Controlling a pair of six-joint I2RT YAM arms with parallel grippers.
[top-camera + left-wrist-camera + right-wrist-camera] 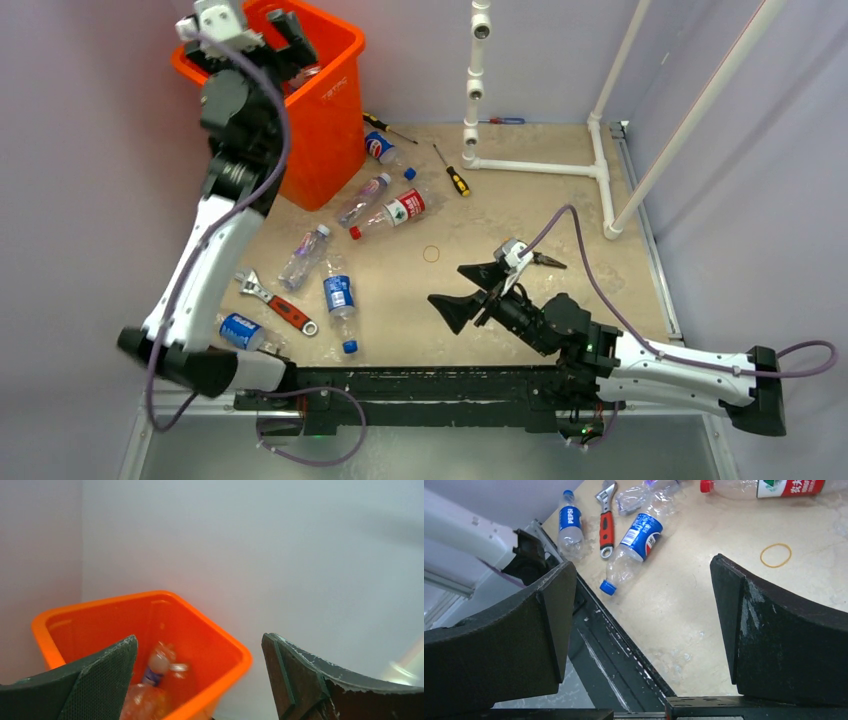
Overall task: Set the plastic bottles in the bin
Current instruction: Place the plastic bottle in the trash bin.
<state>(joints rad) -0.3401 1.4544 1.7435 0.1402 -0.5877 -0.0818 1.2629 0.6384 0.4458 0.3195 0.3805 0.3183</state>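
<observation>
Plainly the left gripper (199,647) hangs over the mouth of the bin (335,95), jaws spread and empty, placed so that anything let go drops inside; one bottle (155,672), perhaps two in the blur, lies at its bottom. More plastic bottles (340,295) lie loose on the table, a wrench (278,302) among them and screwdrivers (456,178) just beyond. The right gripper (450,288) hovers low, jaws wide, holding nothing

There's the tall orange plastic bin (330,110) far left on the sandy tabletop (500,220), clear plastic bottles (150,677) inside, more scattered before it around a red-handled wrench (277,301).
</observation>
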